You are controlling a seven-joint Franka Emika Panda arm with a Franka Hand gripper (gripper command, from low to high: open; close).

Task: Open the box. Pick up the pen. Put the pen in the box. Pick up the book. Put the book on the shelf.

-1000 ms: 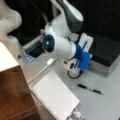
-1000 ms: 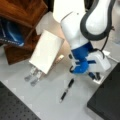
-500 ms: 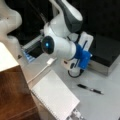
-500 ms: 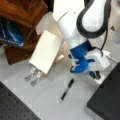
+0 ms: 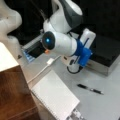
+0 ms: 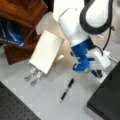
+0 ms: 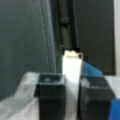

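Observation:
The box point(image 5: 108, 51) lies at a front view's right with its black lid down; its lid corner also shows in a front view point(image 6: 108, 100). My gripper point(image 7: 72, 80) is at the box's front edge, its two black fingers point(image 7: 51, 92) close on either side of the small white tag point(image 7: 72, 66). In both front views the blue-and-white gripper point(image 5: 75, 65) point(image 6: 98, 73) is low beside the box. The pen point(image 5: 90, 89) point(image 6: 67, 90) lies loose on the grey table. The white spiral book point(image 5: 55, 96) point(image 6: 46, 51) rests by the brown shelf point(image 5: 12, 97) point(image 6: 22, 15).
A grey tray point(image 5: 31, 46) with a dark inside stands behind the arm. A white cable point(image 5: 41, 71) runs across the table towards the book. Something blue point(image 6: 10, 35) sits inside the shelf. Perforated dark board point(image 6: 15, 107) borders the table at the bottom left.

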